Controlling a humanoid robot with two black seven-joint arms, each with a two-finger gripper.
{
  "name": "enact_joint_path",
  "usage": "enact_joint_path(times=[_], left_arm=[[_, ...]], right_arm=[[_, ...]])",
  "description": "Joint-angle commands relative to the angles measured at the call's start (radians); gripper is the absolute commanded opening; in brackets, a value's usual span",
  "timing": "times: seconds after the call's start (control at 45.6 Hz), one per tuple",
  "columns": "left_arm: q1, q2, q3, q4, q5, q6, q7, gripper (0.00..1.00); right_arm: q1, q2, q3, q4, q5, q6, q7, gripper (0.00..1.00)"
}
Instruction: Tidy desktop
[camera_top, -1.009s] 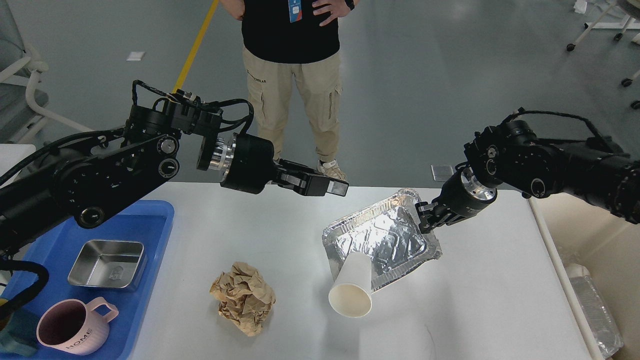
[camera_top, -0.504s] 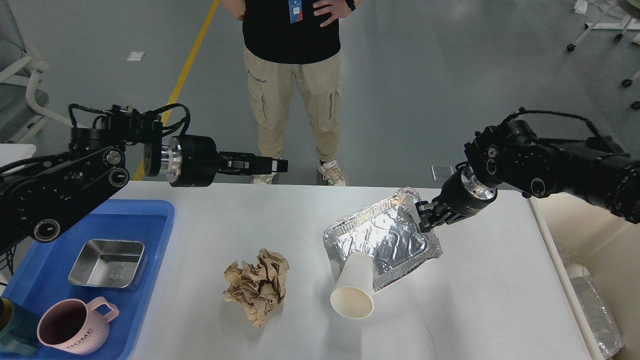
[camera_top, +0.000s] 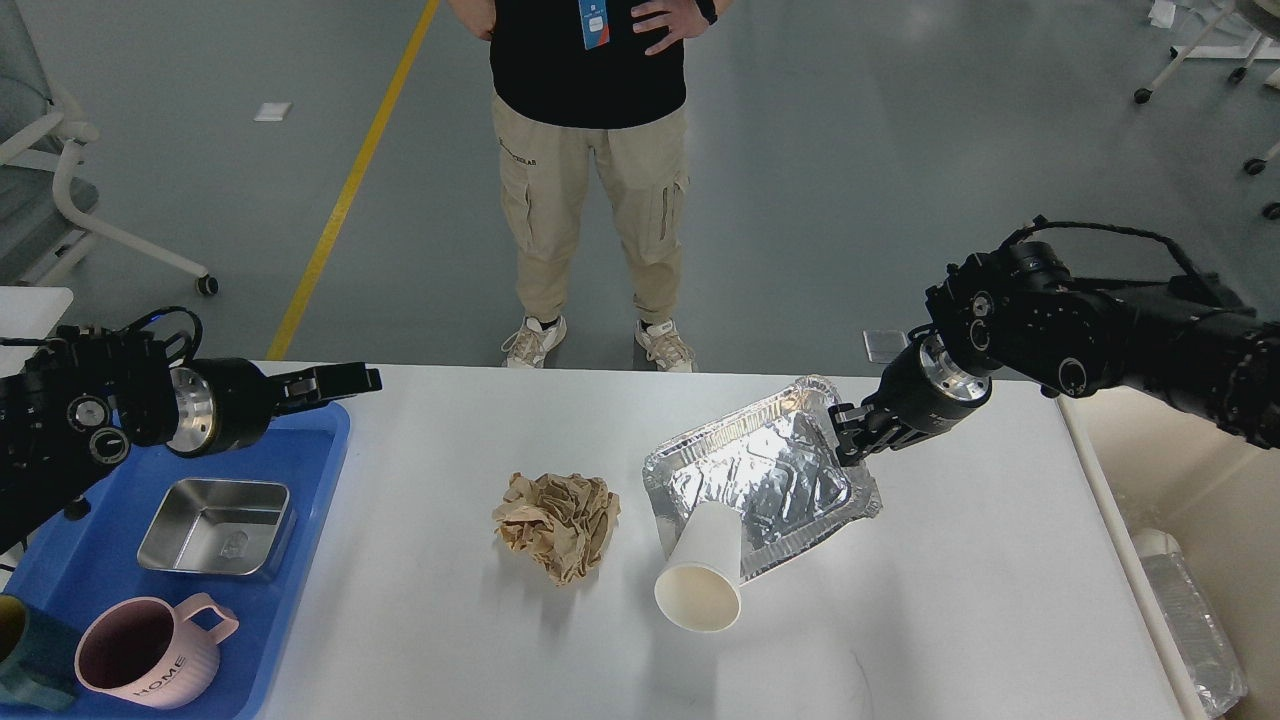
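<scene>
The white desktop (camera_top: 960, 600) holds a crumpled brown paper ball (camera_top: 556, 523) at its middle. To the right of it lies a silver foil tray (camera_top: 765, 478), with a white paper cup (camera_top: 703, 576) on its side across the tray's near corner, mouth toward me. My right gripper (camera_top: 845, 440) is at the tray's far right rim and looks shut on it. My left gripper (camera_top: 335, 382) is empty, high over the desktop's far left edge, pointing right, well apart from the paper ball. Its fingers are too dark to tell apart.
A blue tray (camera_top: 300, 440) at the left holds a steel dish (camera_top: 215, 525), a pink mug (camera_top: 150, 660) and a teal cup (camera_top: 25, 665). A beige bin (camera_top: 1180, 470) stands past the right edge with foil trash (camera_top: 1195, 625) in it. A person (camera_top: 595, 200) stands at the far edge.
My left arm has drawn back far to the left and lower. The paper ball has shifted right and farther from me, toward the foil tray. The right arm has hardly moved.
</scene>
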Motion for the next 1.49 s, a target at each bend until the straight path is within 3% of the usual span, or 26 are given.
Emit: enact_joint_path(times=[0.0, 0.351, 0.526, 0.68, 0.833, 1.184, 1.469], left_arm=[[0.002, 0.088, 0.102, -0.069, 0.083, 0.000, 0.001, 0.92], [0.005, 0.289, 0.155, -0.362, 0.378, -0.036, -0.022, 0.92], [0.005, 0.423, 0.141, -0.431, 0.405, -0.037, -0.028, 0.92], [0.002, 0.537, 0.116, -0.485, 0.373, -0.037, -0.089, 0.92], [-0.004, 0.589, 0.112, -0.490, 0.295, -0.031, -0.100, 0.92], [-0.007, 0.611, 0.084, -0.493, 0.197, -0.031, -0.115, 0.97], [-0.037, 0.468, 0.078, -0.401, 0.194, -0.035, -0.167, 0.97]], right_arm=[[-0.004, -0.002, 0.000, 0.002, 0.000, -0.001, 0.000, 0.00], [-0.001, -0.001, 0.000, 0.000, 0.000, -0.002, 0.000, 0.00], [-0.001, -0.004, 0.000, -0.001, 0.000, -0.002, 0.000, 0.00], [-0.001, -0.004, 0.002, 0.000, 0.000, -0.002, 0.000, 0.00], [0.002, -0.005, 0.002, 0.000, 0.000, -0.002, 0.000, 0.00], [0.012, -0.002, 0.002, 0.000, 0.000, -0.002, 0.000, 0.00], [0.013, 0.007, 0.005, -0.003, 0.000, -0.005, 0.000, 0.00]])
